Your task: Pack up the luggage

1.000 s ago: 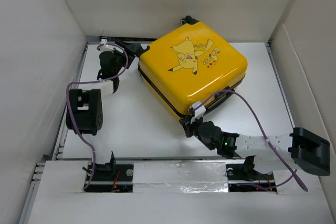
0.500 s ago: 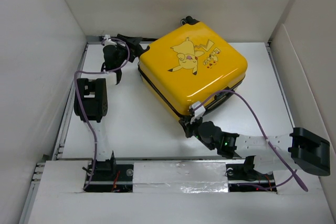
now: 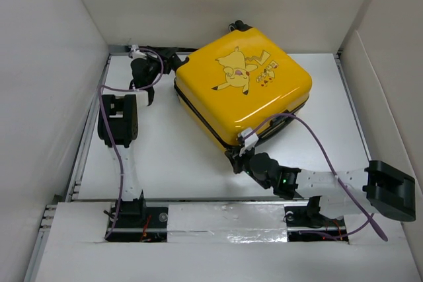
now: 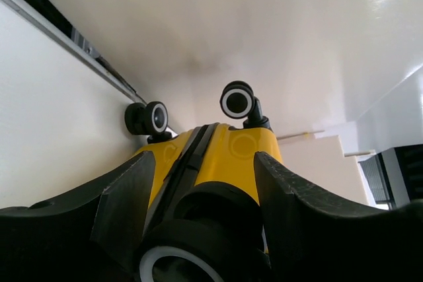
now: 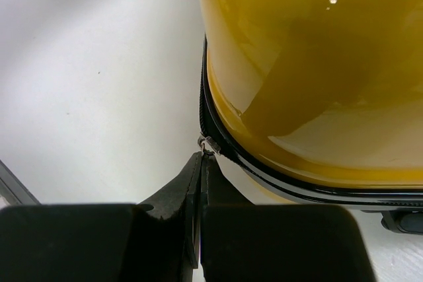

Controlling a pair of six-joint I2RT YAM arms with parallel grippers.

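1. the left arm has been swung forward along the left side of the surface [image 3: 172, 143]. its elbow is now nearer the far end than it was a second ago.
2. over the same interval the left pincer [image 4: 206, 170] has been drawn in from fully spread to partly closed. its jaws are seen either side of a black wheel [image 4: 182, 265] with a white rim, at the far-left corner of the luggage [image 3: 241, 90]. whether the wheel is actually clamped cannot be told.
3. the right pincer [image 5: 200, 160] has not been moved. it is closed, with its tips at the small metal zip pull [image 5: 207, 142], which appears to be pinched between them.
4. the luggage itself has not been shifted. the shell is shut, and it is judged that the case is being braced at the wheel so the zip can be drawn round. how far the zip is closed cannot be confirmed.
5. the luggage is laid flat, cartoon face up, on the middle and far part of the surface, turned corner-on to the arms. the left pincer is placed at its far-left corner and the right pincer at its near corner.
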